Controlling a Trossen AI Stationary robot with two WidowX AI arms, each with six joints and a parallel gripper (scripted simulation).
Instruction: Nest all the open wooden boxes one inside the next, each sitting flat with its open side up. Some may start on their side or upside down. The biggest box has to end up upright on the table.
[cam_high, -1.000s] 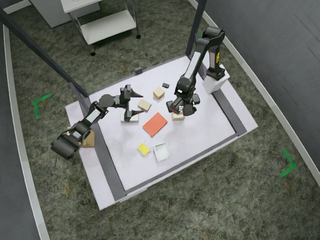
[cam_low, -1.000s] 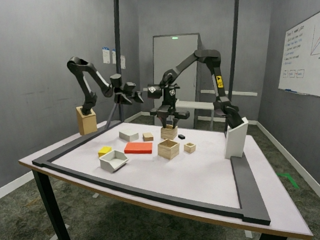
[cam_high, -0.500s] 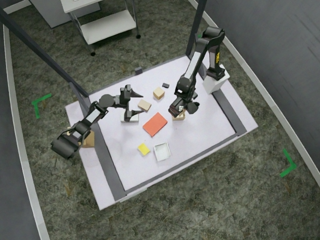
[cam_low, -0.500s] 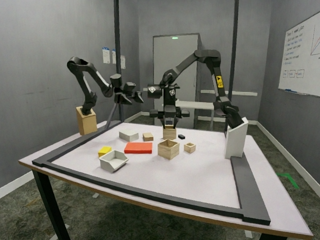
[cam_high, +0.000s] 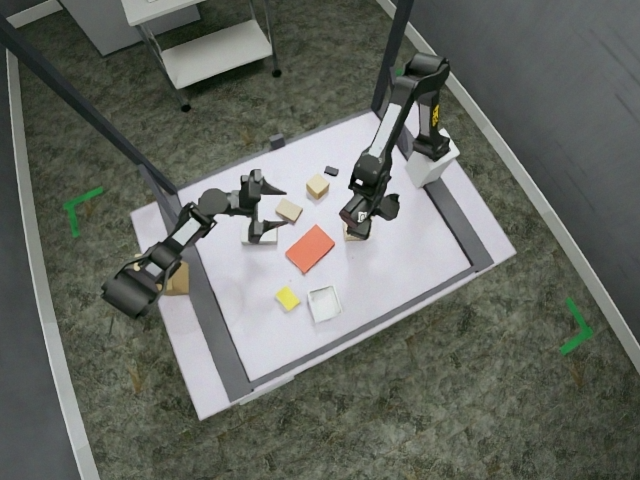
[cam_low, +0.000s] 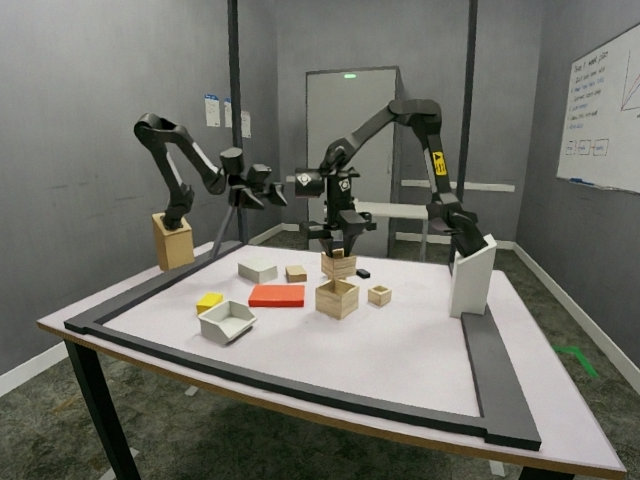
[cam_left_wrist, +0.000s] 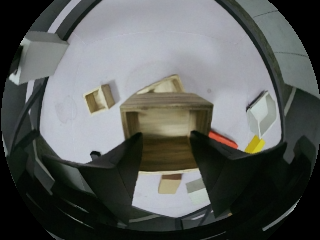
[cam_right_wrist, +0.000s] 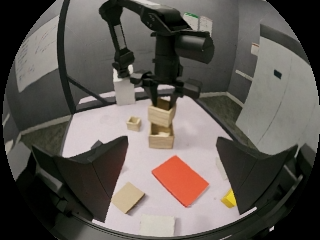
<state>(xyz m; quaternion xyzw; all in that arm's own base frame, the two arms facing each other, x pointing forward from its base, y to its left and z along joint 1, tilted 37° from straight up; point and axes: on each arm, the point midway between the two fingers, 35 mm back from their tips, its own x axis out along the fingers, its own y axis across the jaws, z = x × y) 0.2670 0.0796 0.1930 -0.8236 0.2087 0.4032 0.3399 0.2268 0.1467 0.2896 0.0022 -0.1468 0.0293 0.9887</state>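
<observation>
My left gripper (cam_low: 338, 246) is shut on a mid-sized wooden box (cam_low: 338, 265) and holds it in the air. The box is right above the biggest wooden box (cam_low: 337, 298), which stands upright on the table with its open side up. In the left wrist view the held box (cam_left_wrist: 167, 130) fills the gap between my fingers. The smallest wooden box (cam_low: 379, 295) stands upright to the right of the biggest one; my left arm hides it in the top view (cam_high: 317, 186). My right gripper (cam_high: 271, 206) is open and empty, high above the table's far left part.
An orange flat block (cam_high: 310, 248), a yellow block (cam_high: 287, 298), a white open tray (cam_high: 324, 303), a white block (cam_high: 263, 237), a tan block (cam_high: 288, 210) and a small black piece (cam_high: 331, 169) lie around. Dark border strips (cam_low: 496, 361) run along the table edges.
</observation>
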